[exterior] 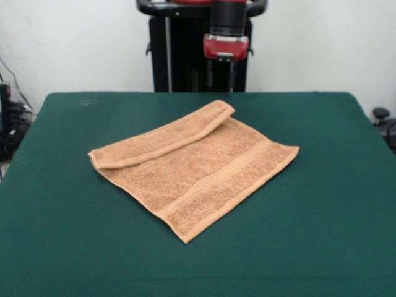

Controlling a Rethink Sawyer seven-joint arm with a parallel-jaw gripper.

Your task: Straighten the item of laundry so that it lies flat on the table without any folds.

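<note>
Towel (pixel 195 170), soft and light, lies mid-desk (pixel 334 247), its far edge folded over, best pinched there; gripper (pixel 224 69) state unclear.

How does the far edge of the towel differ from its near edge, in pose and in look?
The far edge of the towel is folded over onto the cloth and forms a raised, rolled flap; the near edge lies flat in one layer on the table. A woven band stripe shows along the near edge; at the far edge the flap covers any such stripe. Both share the same orange-tan terry cloth and run in parallel.
</note>
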